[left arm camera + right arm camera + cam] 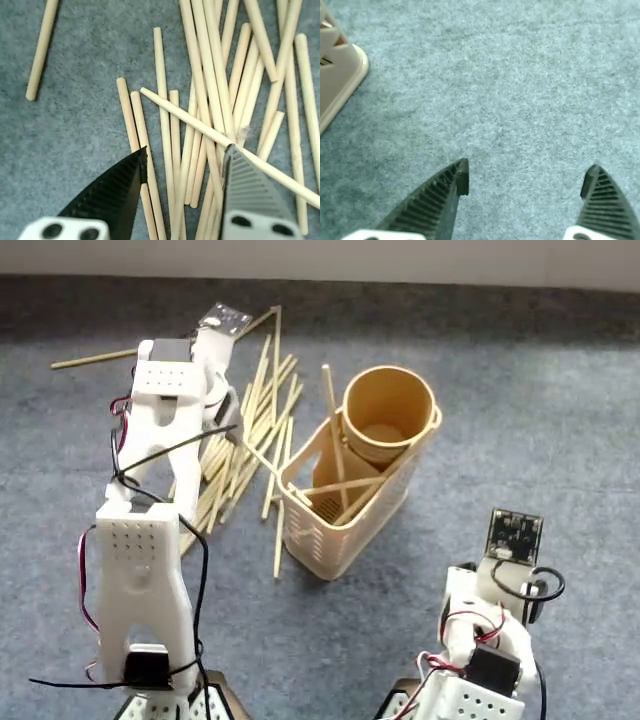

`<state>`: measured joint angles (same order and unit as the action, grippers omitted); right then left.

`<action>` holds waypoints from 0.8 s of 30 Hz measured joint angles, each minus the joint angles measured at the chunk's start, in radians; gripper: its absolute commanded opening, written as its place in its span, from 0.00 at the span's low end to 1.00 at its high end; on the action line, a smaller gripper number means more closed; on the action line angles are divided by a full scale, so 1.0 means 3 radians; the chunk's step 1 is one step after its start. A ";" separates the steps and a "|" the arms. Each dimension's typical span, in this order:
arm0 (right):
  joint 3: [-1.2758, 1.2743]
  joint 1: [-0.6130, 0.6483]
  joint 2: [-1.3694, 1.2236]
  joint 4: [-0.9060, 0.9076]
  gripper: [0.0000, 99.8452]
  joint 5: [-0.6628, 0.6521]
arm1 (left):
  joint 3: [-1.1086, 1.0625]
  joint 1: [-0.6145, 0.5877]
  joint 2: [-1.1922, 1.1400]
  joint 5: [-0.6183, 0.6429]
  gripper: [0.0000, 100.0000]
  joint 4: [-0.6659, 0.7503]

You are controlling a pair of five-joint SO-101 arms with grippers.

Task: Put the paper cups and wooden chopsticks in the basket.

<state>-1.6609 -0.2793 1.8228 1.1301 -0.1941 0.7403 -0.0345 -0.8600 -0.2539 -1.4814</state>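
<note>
Many chopsticks (pixel 202 85) are lying on the tabletop (pixel 520 390) beside the basket (pixel 330 540) as the left arm's fingers (pixel 117 187) are hanging half open over them, likely needing to straddle one stick squarely, the right fingers (pixel 432 200) spread wide.

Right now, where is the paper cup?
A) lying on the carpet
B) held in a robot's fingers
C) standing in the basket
C: the paper cup stands upright inside the basket, at one end of it, with its open mouth facing up.
</note>
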 measured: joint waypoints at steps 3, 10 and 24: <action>0.0000 0.0000 0.0000 0.0000 0.35 0.0000 | 0.0271 0.0015 -0.0097 0.0000 0.27 -0.0123; 0.0000 0.0000 0.0000 0.0000 0.35 0.0000 | 0.0829 0.0215 -0.0179 0.0133 0.27 -0.0179; 0.0000 0.0000 0.0000 0.0000 0.35 0.0000 | 0.1887 0.0517 -0.0184 0.0890 0.27 -0.0793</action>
<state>-1.6609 -0.2793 1.8228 1.1301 -0.1941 1.3065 0.1204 -0.9152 0.0130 -1.7192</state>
